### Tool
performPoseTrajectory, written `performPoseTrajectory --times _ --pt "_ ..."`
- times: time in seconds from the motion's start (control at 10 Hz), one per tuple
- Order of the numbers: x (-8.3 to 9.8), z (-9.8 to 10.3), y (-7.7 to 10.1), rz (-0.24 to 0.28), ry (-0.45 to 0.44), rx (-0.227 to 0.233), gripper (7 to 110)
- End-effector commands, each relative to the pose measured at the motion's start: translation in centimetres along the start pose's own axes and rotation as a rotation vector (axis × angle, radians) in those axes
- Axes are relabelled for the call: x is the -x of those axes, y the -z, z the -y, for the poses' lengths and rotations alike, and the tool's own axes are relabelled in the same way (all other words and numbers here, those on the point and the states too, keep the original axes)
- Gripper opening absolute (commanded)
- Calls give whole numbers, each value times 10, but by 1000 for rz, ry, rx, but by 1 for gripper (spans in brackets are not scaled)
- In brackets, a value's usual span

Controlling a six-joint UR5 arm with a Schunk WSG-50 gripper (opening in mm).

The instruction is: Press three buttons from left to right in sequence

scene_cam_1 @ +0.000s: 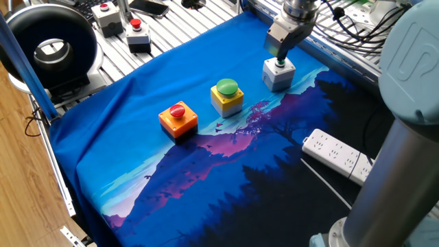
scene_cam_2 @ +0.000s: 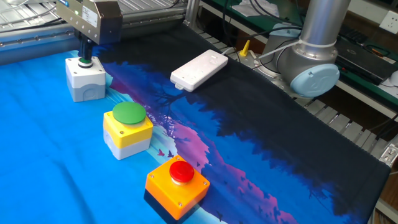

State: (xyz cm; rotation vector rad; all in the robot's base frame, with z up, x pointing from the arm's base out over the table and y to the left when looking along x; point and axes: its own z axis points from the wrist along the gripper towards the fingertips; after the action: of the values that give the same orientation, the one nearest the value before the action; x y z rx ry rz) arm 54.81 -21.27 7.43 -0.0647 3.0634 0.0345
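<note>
Three button boxes stand in a diagonal row on the blue cloth. The orange box with the red cap (scene_cam_1: 178, 119) (scene_cam_2: 178, 186) is at the left end. The yellow box with the large green cap (scene_cam_1: 227, 96) (scene_cam_2: 128, 129) is in the middle. The grey-white box with the small green cap (scene_cam_1: 278, 74) (scene_cam_2: 85, 77) is at the right end. My gripper (scene_cam_1: 280, 60) (scene_cam_2: 84, 57) stands upright over the grey-white box, its tip down on the small green cap, which it mostly covers. The fingertips appear together, with no gap between them.
A white power strip (scene_cam_1: 339, 156) (scene_cam_2: 199, 69) lies on the dark part of the cloth. Grey and black boxes with red caps (scene_cam_1: 123, 25) and a black round device (scene_cam_1: 48, 48) sit on the slatted table at the back left. The arm's base (scene_cam_2: 311, 56) stands at the table edge.
</note>
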Motion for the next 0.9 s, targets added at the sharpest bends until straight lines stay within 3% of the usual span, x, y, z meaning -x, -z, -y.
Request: performPoseTrajectory --times 0.0,0.6,0.8 --pt "-1 -2 -2 -3 -8 24 7" --pt "0 -4 -6 -15 2 31 7" --pt "-3 -2 -2 -11 13 52 7"
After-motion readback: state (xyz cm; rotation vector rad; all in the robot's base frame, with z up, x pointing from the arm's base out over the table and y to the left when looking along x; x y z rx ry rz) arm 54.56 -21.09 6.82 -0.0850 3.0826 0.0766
